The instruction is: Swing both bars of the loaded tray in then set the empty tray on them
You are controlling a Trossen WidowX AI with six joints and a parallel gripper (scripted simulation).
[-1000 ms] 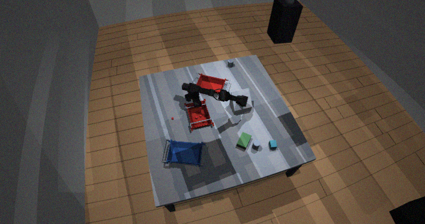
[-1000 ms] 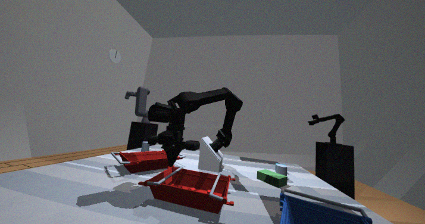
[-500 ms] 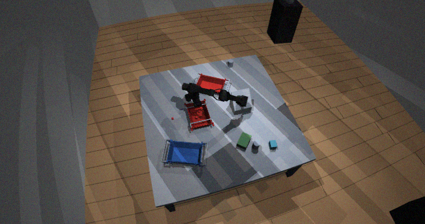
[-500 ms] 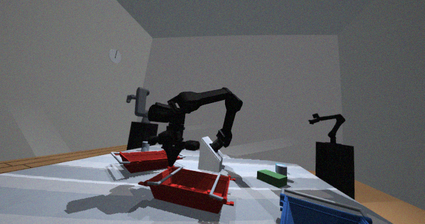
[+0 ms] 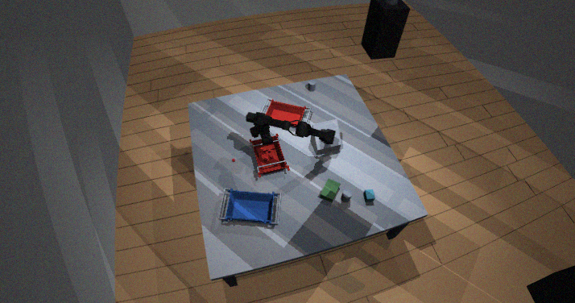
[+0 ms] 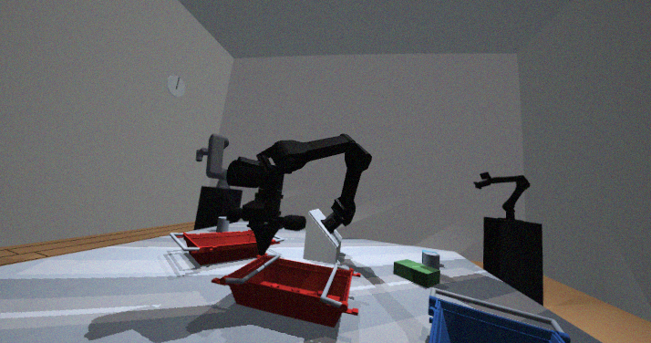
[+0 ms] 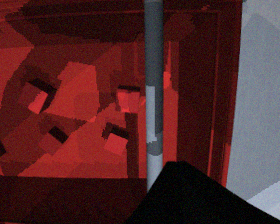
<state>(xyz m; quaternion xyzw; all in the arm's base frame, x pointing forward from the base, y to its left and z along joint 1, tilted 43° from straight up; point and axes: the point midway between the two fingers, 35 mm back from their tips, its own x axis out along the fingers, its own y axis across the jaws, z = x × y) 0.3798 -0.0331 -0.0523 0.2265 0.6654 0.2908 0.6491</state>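
The loaded red tray (image 5: 279,166) (image 6: 287,302) stands on the table with small red blocks (image 7: 116,142) on its floor. Its two wire bars both lie in across its top: one bar (image 6: 264,266) (image 7: 154,50) near my gripper, the other bar (image 5: 270,164) (image 6: 330,283) near the opposite end. My gripper (image 5: 267,141) (image 6: 262,253) (image 7: 175,170) points down, shut and empty, beside the near bar at the tray's end. An empty red tray (image 5: 286,115) (image 6: 223,250) stands behind, its bars swung out over its ends.
A blue tray (image 5: 251,207) (image 6: 492,325) with bars out stands toward the front. A green block (image 5: 330,189) (image 6: 416,272), a grey cylinder (image 5: 345,197) and a teal block (image 5: 370,195) stand right. A white wedge stand (image 6: 319,245) carries the arm. A tiny red piece (image 5: 233,160) lies left.
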